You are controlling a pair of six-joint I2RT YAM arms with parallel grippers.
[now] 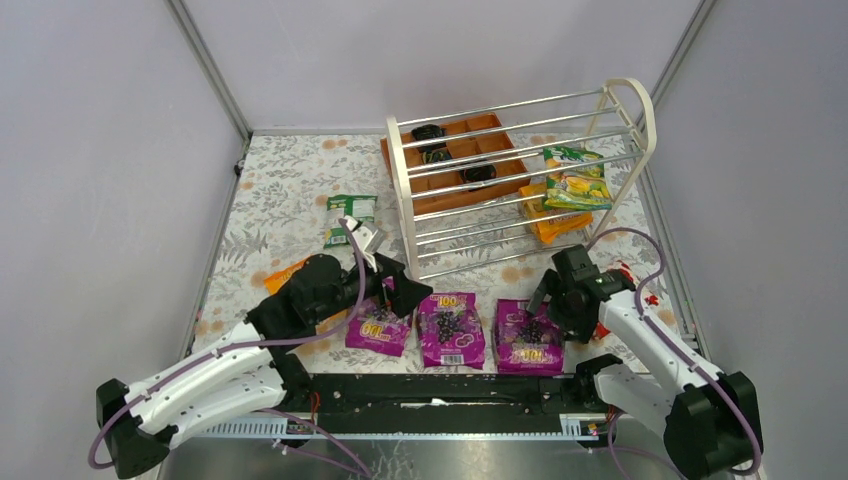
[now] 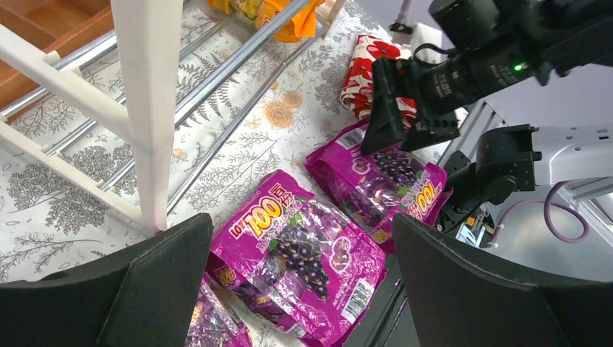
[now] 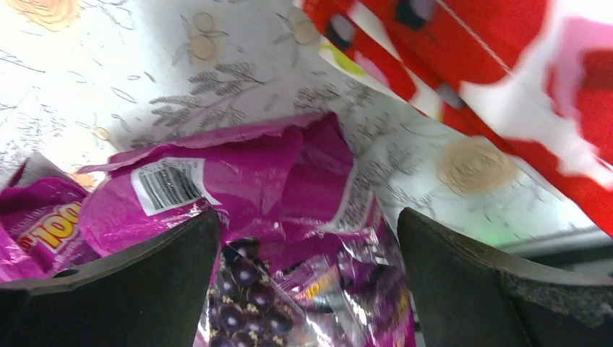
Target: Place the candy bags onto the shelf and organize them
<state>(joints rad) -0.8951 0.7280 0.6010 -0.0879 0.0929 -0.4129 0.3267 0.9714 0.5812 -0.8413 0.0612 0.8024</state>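
Currently the right claw point(image 3: 307, 289) hangs with jaws spread wide, gripping nothing, a magenta candy bag point(image 3: 289, 181) just beneath between them, so closing on that crumpled glossy film might pinch only a loose fold and let it slip short of the shelf point(image 1: 403, 200) beyond.

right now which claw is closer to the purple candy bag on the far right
Right. The right claw hangs open just above the far-right purple bag; the left claw is over the leftmost purple bag.
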